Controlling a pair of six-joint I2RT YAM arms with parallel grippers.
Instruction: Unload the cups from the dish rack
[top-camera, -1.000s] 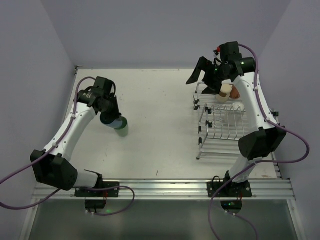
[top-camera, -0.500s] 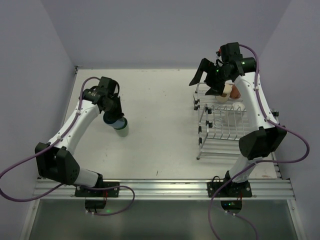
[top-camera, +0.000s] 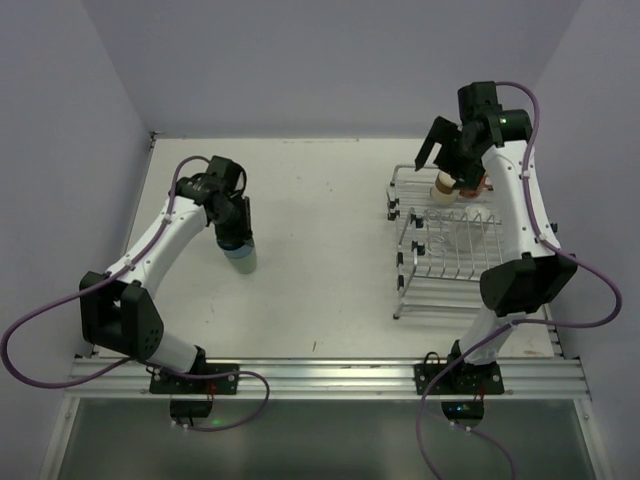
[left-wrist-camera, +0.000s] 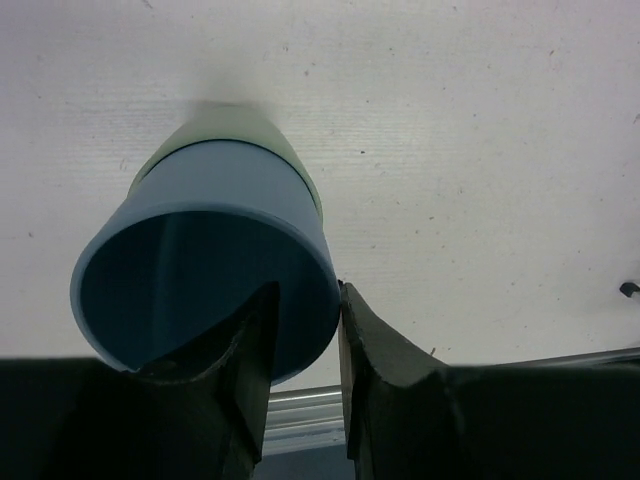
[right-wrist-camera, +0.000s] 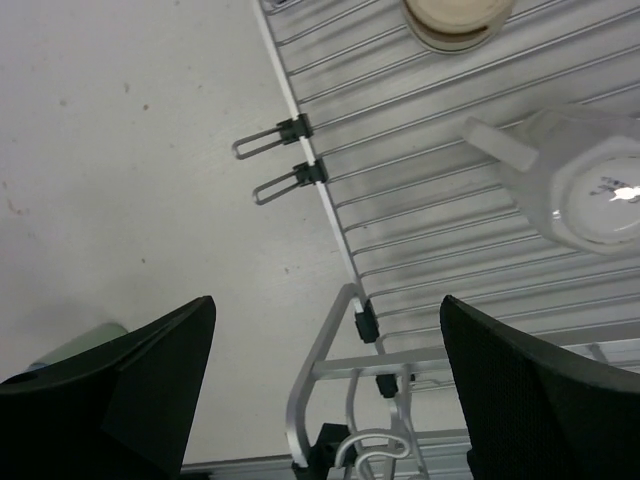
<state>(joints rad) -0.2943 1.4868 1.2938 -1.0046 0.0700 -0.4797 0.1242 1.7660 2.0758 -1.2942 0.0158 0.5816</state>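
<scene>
Since the earlier frames, the right gripper (right-wrist-camera: 325, 310) has been swung from the far-left corner of the dish rack (right-wrist-camera: 336, 235) to a spot over its far end. The left gripper (left-wrist-camera: 306, 300) has lowered the blue cup into the green cup on the table (top-camera: 320, 220).

The light blue cup (left-wrist-camera: 210, 260) is nested in the pale green cup (left-wrist-camera: 245, 125), well apart from the rack. Its wall is between the left gripper's opening fingers, one inside, one outside. The right gripper is spread wide, w/ nothing btwn the fingers.

In the rack: cream-tan cup (right-wrist-camera: 455, 18) at the far end, white cup (right-wrist-camera: 590, 195) upside-down near it. The salmon-pink cup (top-camera: 477, 187) is mostly hidden by the right arm.

Risks, as judged:
- The stack could be tipped or dragged if the left gripper is lifted before being fully opened. If the blue cup is wedged in the green one, both would be raised together, then dropped.
- The rim could be snagged by the inner finger if it is withdrawn off-vertical.
- The right gripper's wide fingers could be caught on rack wires or rails during descent. The rack looks light, so it could be shifted and the cups rolled.
- The cream-tan cup could be knocked over by an off-centre approach; how firmly it sits can't be told.
</scene>
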